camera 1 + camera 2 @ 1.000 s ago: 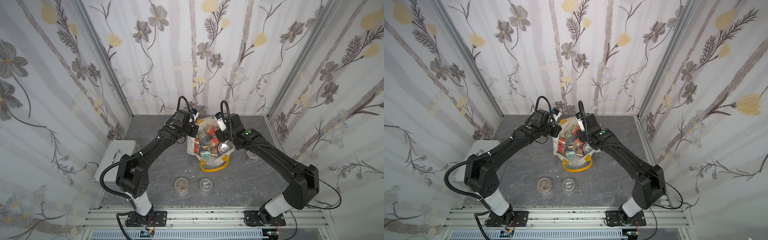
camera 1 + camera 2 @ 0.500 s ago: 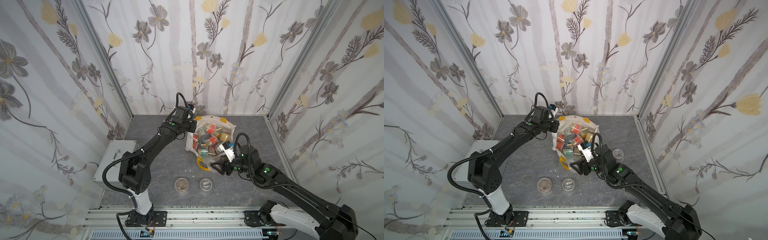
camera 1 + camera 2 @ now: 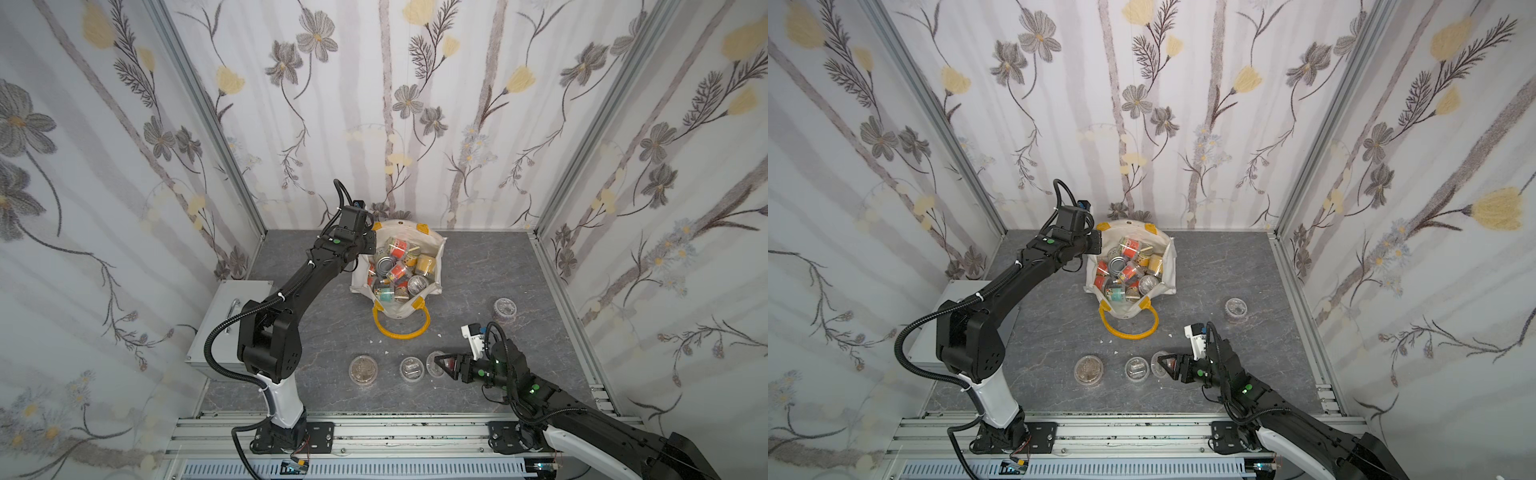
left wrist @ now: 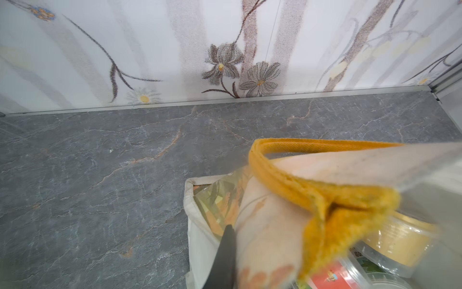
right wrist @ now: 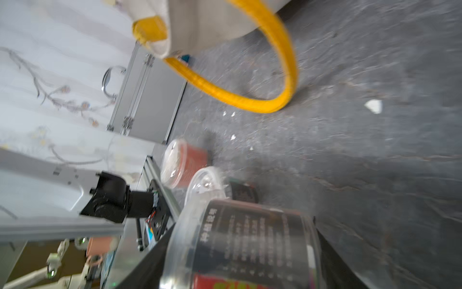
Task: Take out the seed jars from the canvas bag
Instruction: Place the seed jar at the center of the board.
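Quick look at where this is. The canvas bag sits towards the back of the worktop, mouth up, with a jumble of seed jars piled inside, most lying tilted or on their sides. The left end effector is clamped together on the bag's far rim. In the left wrist view the cream fabric and a yellow handle are pinched between its fingers, so it looks like it's holding the floppy mouth open.

The right end effector is low at the front of the worktop, closed on one held jar. Its lid faces the same way as the two jars standing just beside it, so I'd say it's upright. I can't tell whether its base is touching the worktop yet. One more jar stands well apart, out to the right. A grey metal box sits off to the left, not involved.

Handling-wise, my guess is these jars are light, with stiff, smooth, round plastic sides, so they're probably slippery. I'd grip across the body below the lid, not on the lid itself, since that might pop off. The bag is soft and will sag, so the jumbled ones inside may shift when a neighbour gets lifted. Pick whichever sits highest and most exposed.
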